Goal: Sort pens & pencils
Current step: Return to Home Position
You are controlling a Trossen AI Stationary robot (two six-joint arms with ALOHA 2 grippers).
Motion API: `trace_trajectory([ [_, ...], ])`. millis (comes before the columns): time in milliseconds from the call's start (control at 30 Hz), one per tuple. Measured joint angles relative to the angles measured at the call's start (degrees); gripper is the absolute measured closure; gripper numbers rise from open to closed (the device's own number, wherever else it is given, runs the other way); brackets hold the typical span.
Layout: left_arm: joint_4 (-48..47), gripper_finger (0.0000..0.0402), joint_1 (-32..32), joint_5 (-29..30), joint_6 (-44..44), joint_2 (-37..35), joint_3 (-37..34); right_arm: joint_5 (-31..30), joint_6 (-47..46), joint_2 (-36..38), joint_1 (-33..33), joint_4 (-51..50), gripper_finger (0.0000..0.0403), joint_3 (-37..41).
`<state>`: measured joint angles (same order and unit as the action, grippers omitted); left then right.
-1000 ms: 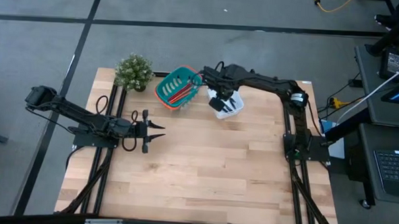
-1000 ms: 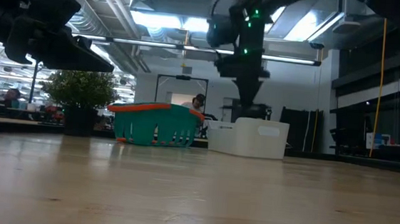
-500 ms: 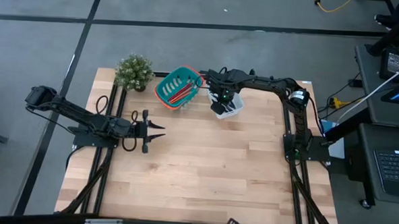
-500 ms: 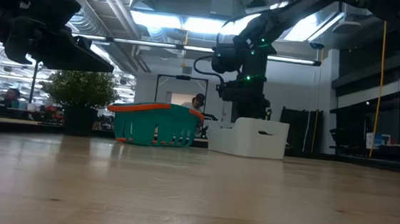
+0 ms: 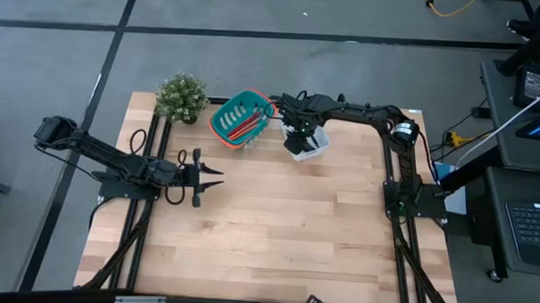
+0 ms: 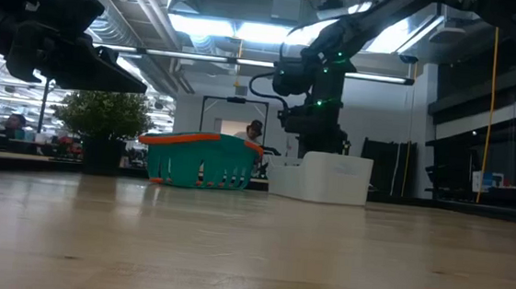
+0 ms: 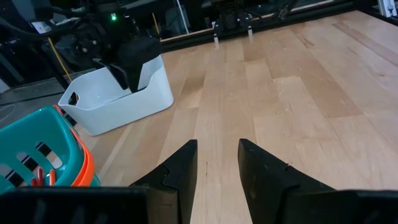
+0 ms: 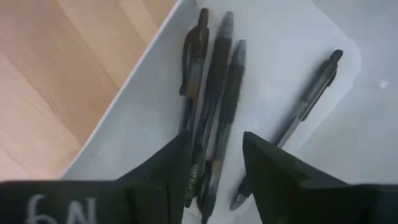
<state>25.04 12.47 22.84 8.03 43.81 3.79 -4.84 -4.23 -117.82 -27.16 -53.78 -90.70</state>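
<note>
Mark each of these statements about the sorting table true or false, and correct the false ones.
1. Four black pens show in the white plastic bin. True.
2. The right hand is shut on a pen. False: it is open and empty, above the bin.
3. The red and orange pencils lie in the teal basket with an orange rim. True.
4. The left hand hovers over the basket. False: it is open over the bare wooden table, apart from the basket.
</note>
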Motion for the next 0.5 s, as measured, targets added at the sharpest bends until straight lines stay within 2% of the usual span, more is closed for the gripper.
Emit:
trace_trajectory([
  [100, 0.0, 0.0292, 0.0, 0.0, 0.0, 0.0, 0.0, 0.0, -0.2, 0.0, 0.0, -0.1, 0.0246, 0.0],
  [267, 1.7, 0.0292, 0.0, 1.4, -0.1, 0.0, 0.0, 0.0, -6.4, 0.0, 0.0, -1.9, 0.0243, 0.0],
  [500, 9.9, 0.0292, 0.3, 0.8, -0.5, -0.1, 0.0, 0.2, -9.0, 0.0, 0.0, -9.2, 0.0242, 0.0],
])
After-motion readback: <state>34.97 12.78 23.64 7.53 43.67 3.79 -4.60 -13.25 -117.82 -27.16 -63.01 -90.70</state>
